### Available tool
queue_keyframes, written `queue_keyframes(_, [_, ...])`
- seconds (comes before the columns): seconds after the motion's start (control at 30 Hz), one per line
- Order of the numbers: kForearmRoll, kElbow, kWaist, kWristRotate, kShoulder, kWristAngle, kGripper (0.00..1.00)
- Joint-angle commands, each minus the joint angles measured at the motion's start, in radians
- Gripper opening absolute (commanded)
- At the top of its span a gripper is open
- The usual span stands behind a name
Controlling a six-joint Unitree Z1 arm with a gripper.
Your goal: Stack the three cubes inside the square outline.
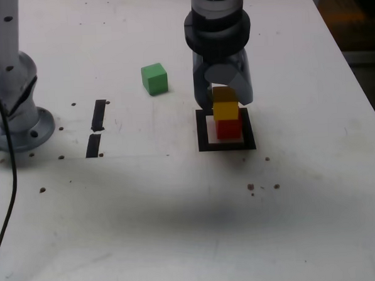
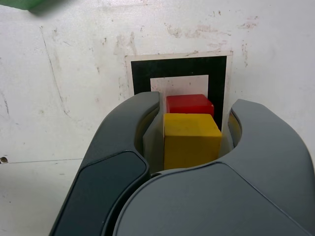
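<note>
The gripper (image 2: 192, 140) fills the near part of the wrist view, its two dark grey jaws drawn in narrow and clamped on the yellow cube (image 2: 189, 140), one jaw against each side. That cube sits on top of the red cube (image 1: 228, 128), which rests on the white centre of the square outline (image 1: 206, 142). The green cube (image 1: 154, 78) lies alone on the white table (image 1: 179, 229), well apart toward the exterior view's left, between the two short black strips (image 1: 96, 127) and the square outline.
</note>
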Motion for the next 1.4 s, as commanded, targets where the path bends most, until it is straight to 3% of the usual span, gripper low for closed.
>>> queue_keyframes(0.0, [-0.004, -0.003, 0.001, -0.001, -0.008, -0.001, 0.34])
queue_keyframes(0.37, [-0.008, -0.006, 0.001, -0.001, -0.008, -0.008, 0.42])
queue_keyframes(0.87, [-0.004, 0.012, 0.001, -0.004, -0.023, -0.016, 0.83])
queue_keyframes(1.03, [0.054, 0.02, 0.001, -0.029, -0.066, 0.017, 0.91])
queue_keyframes(1.2, [0.138, 0.069, 0.001, -0.074, -0.147, 0.056, 0.91])
queue_keyframes(1.37, [0.176, 0.19, 0.023, -0.115, -0.24, 0.068, 0.91])
